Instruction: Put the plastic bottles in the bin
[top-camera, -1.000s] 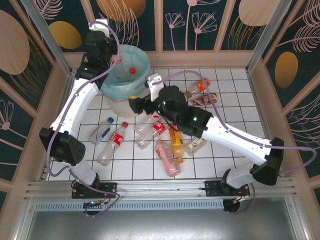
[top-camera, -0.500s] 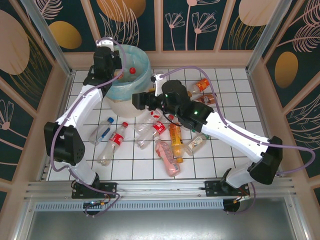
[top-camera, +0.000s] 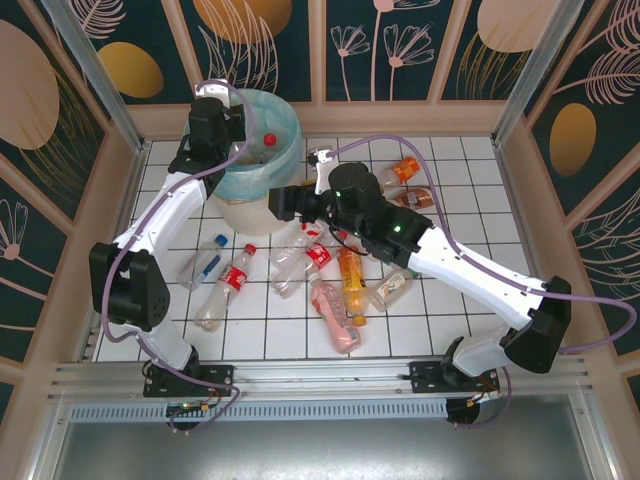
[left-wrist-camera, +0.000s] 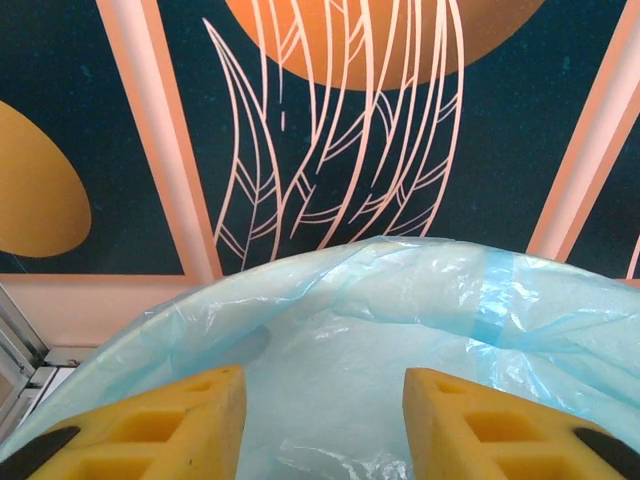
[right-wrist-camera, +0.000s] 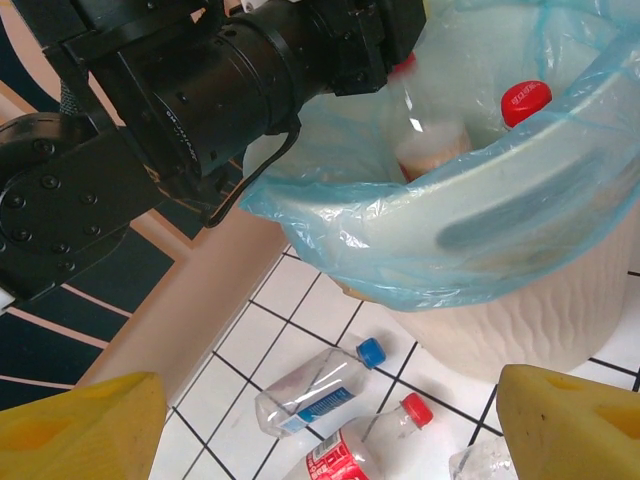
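Bin (top-camera: 287, 150): cream-white, blue-green liner folded over rim, far left of tiled table (top-camera: 470, 180); 2 red-capped bottles (right-wrist-camera: 524, 101) inside.
Left gripper (left-wrist-camera: 322, 420): above bin's far-left rim, yellow fingers (left-wrist-camera: 160, 425) spread, nothing between.
Right gripper (top-camera: 280, 203): just beside bin's near-right wall, pads (right-wrist-camera: 80, 425) wide apart, empty.
Loose on tiles: blue-capped bottle (top-camera: 203, 262) beside red-labelled bottle (top-camera: 225, 288), near left; pink bottle (top-camera: 335, 315) touching orange bottle (top-camera: 351, 283), centre; brown bottle (top-camera: 412, 198), far right.
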